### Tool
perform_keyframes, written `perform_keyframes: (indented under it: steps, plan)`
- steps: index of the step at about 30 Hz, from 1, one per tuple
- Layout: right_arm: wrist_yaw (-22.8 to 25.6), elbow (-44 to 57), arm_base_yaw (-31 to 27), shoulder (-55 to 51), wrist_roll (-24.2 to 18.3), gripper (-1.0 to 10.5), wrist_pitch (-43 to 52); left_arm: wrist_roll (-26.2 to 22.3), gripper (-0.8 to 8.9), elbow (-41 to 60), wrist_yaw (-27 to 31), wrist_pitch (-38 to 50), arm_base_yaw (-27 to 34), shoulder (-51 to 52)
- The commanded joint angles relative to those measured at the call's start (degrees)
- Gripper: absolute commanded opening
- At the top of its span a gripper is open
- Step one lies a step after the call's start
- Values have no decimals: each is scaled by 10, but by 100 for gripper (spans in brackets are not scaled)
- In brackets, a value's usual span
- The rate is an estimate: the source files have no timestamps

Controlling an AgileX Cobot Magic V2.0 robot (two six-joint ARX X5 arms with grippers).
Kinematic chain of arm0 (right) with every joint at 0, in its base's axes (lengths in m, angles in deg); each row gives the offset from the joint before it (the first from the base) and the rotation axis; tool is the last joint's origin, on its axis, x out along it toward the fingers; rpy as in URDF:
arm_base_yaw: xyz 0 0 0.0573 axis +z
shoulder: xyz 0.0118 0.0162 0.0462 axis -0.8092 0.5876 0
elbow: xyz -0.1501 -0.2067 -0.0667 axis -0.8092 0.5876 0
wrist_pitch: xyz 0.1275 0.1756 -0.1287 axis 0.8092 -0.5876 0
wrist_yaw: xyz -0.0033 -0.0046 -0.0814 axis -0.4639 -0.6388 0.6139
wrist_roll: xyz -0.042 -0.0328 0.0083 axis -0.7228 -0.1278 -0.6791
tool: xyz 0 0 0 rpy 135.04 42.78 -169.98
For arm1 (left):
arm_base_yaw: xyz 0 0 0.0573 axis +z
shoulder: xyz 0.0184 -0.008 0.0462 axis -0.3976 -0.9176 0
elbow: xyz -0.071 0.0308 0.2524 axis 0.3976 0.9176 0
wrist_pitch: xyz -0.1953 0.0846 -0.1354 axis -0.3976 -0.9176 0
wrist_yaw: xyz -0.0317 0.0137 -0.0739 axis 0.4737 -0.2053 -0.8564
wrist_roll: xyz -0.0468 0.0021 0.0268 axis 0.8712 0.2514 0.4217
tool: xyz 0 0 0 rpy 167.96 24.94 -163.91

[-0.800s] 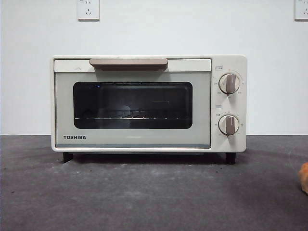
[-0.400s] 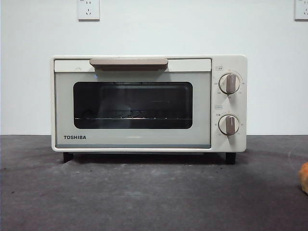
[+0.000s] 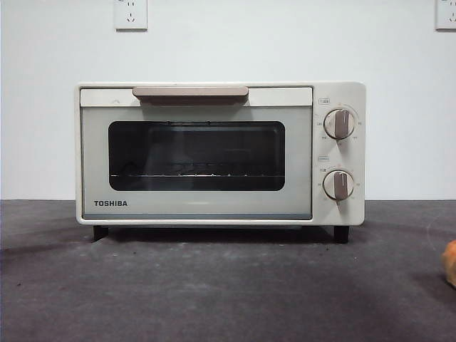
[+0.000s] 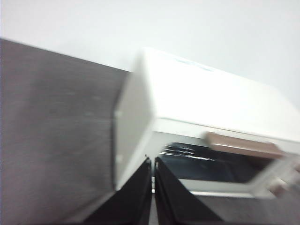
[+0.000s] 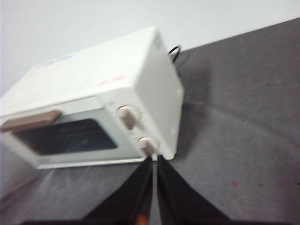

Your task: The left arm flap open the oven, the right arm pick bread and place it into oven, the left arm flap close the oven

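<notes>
Oven [image 3: 220, 153] sits square on the dark grey table [image 3: 214, 292], against a white wall, door closed. Beige bar handle [image 3: 190, 92] runs along the top of the door; dark glass window [image 3: 197, 155] below it, wire rack [image 3: 192, 174] visible through the glass. Two beige knobs [image 3: 340, 123] stacked on the right panel, TOSHIBA lettering at the lower left of the door.

Bread [image 3: 450, 262]: I see only an orange-brown sliver at the right edge of the front view, lying on the table, well apart from the oven and nearer the camera.

Neither arm enters the front view.

Left gripper [image 4: 153, 161]: my wrist feed is blurred. It hangs above the table off the oven's left front corner, looking down on the top panel and handle. The two black jaws are pressed nearly together with a thin slit between them, nothing in them.

Right gripper [image 5: 154, 161]: over the table off the oven's knob side, near the lower knob in the feed. Jaws likewise clenched to a narrow slit and holding nothing. A small orange spot shows between them at the frame's edge; I cannot tell what it is.
</notes>
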Motion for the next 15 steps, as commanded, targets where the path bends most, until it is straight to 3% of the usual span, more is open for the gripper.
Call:
perform_keyframes:
  steps: [1,5,10,15]
  plan:
    - [-22,-42,1,31,-44,12,-20,-32,18,-47,-23,-24,-29,-35]
    - [-56,-97,2,77,-86,12,-57,-62,18,-97,-64,-61,-73,-82]
    - [-57,-160,20,127,-152,12,-106,-108,18,-140,-114,-104,-112,-119]
    - [-87,-188,49,147,-168,12,-121,-136,19,-147,-176,-111,-126,-123]
